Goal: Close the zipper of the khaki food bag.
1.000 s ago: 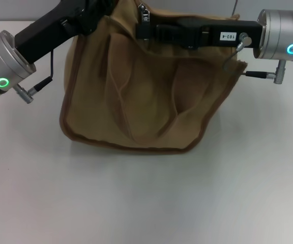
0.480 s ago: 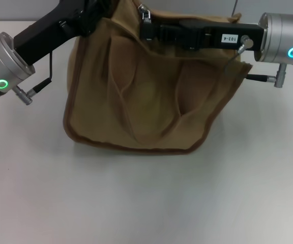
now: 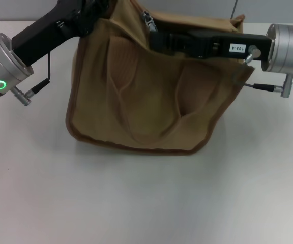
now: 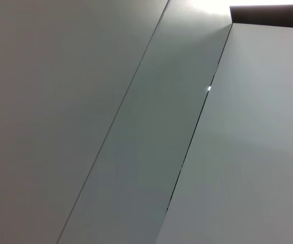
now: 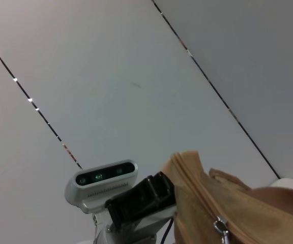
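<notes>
Right gripper at zipper pull — left gripper at khaki food bag.

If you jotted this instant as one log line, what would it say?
left gripper: at bag's top left corner | right gripper: at zipper pull on khaki food bag | bag upright on table

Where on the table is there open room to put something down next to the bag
The table is bare in front of the khaki food bag and at both near corners. It is crowded at the bag's top: the left gripper and right gripper reach in there, by the zipper.
</notes>
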Robot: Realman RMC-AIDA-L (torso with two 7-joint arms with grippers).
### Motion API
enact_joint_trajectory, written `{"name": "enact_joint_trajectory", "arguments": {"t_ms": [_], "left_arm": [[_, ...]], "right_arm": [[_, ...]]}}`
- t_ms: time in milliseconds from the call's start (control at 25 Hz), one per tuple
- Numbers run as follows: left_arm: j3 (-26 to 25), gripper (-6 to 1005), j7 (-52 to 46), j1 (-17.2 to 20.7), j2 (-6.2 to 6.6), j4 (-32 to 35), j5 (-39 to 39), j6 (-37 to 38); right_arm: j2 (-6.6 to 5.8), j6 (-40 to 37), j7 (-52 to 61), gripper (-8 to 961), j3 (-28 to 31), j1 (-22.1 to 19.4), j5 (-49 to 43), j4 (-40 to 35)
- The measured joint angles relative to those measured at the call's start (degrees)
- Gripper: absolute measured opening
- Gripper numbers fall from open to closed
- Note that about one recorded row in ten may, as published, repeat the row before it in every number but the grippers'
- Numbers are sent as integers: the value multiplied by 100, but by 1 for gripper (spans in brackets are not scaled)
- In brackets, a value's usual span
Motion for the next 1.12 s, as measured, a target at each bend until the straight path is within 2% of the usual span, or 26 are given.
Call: {"name": "enact_joint_trajectory", "arguments": {"t_ms": [440,840,1120], "left_arm": [[-10,70,-4,188,16,41,-158,0],[5,81,-5,280,17,46,-205,-7],[24,89,-5,337,23,21,-208,-7]], "right_arm": [[-33,-73,-70,9,36,-428,25,-15],[-55,-382,-115,8,45,-1041,174,-123],[-57,-771,-189,11,1,-1612,666,-428]]}}
